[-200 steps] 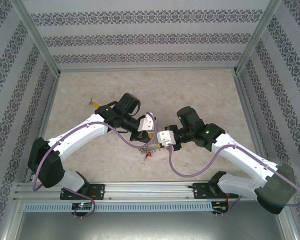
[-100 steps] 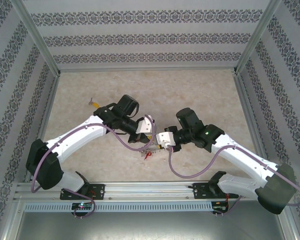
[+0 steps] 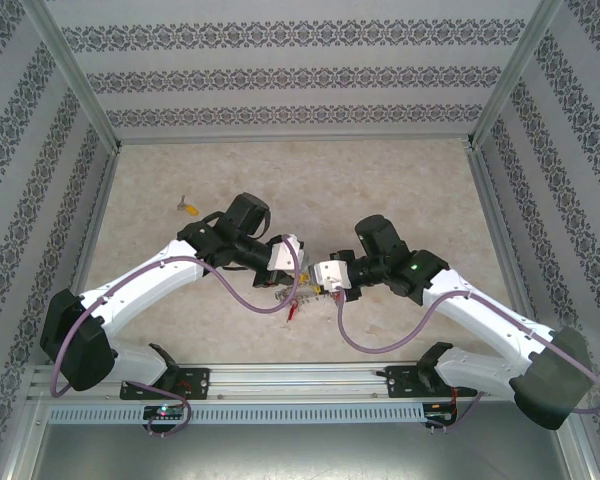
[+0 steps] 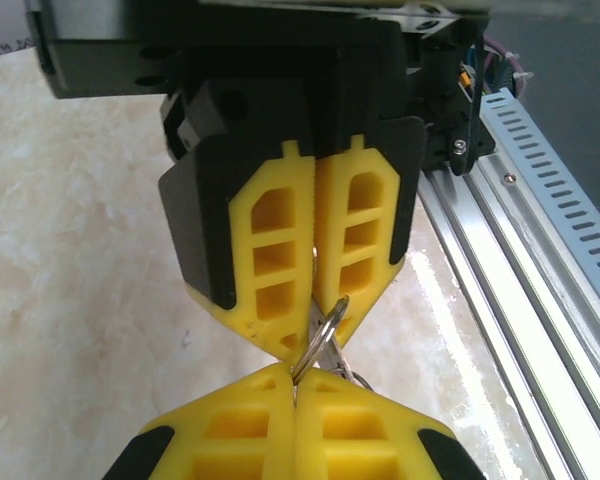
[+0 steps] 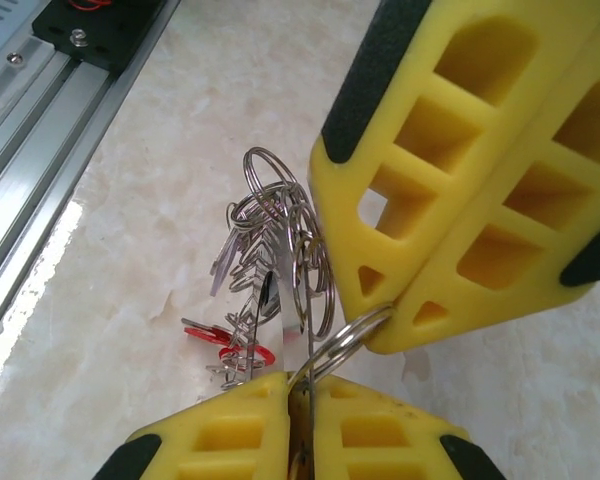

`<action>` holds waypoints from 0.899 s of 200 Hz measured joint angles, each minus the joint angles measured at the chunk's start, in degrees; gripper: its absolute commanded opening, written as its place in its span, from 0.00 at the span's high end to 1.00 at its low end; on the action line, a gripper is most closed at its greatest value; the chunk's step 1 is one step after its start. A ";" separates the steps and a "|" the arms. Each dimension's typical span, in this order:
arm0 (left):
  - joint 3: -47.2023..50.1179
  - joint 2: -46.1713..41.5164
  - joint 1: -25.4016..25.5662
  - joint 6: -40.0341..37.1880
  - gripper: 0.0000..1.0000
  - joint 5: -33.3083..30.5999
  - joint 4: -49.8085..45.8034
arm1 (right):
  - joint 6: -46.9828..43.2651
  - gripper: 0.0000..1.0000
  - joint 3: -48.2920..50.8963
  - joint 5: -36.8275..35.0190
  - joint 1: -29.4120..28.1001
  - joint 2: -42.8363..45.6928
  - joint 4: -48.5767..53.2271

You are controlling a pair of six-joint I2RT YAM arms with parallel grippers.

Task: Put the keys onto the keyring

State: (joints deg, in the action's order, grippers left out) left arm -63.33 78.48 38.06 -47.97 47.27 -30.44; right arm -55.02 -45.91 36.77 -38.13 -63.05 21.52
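Left pincer (image 4: 295, 382), right pincer (image 5: 298, 385) tip to tip, right clamped on flat metal piece, left on keyring (image 5: 345, 335), key bunch (image 5: 265, 250) hanging off it. Yellow key (image 3: 188, 207) lies apart on counter (image 3: 400, 180).

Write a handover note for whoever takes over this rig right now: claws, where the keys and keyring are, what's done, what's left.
Left claw: shut on the keyring.
Right claw: shut on a flat metal piece of the bunch from the opposite side, tips nearly meeting the left's.
Keyring: pinched in the left claw, its small keys and red tags hanging towards the table.
Yellow-headed key: loose on the table, far left, away from both claws.
Done: ring gripped by left claw, bunch by right.
Left: fetch that key and thread it on.
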 measured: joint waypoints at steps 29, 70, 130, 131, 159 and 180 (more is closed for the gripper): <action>1.07 -0.04 -0.70 3.54 1.00 -0.46 2.89 | 2.99 0.86 1.51 -0.15 0.59 0.07 -3.26; 2.27 -0.09 -1.44 8.17 1.00 -0.44 6.38 | 6.78 0.80 2.60 -0.04 1.66 0.24 -5.77; 2.69 0.57 -1.81 10.14 1.00 1.46 8.28 | 9.73 1.00 3.48 -0.09 2.21 -0.17 -8.09; 2.69 0.61 -1.81 10.03 1.00 1.53 8.24 | 9.68 1.00 3.45 -0.04 2.27 -0.24 -8.09; 0.87 2.84 -1.86 6.84 0.77 3.54 5.33 | 8.70 1.00 3.48 1.01 2.40 -0.55 -7.23; -0.81 4.98 -2.16 5.95 0.73 4.83 3.52 | 7.08 1.00 3.48 1.86 2.38 -0.55 -5.88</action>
State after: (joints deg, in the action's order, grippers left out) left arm -64.14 83.46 35.90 -42.02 52.10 -26.92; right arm -47.94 -42.44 38.63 -35.75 -63.59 15.64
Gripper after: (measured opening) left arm 0.244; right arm 0.095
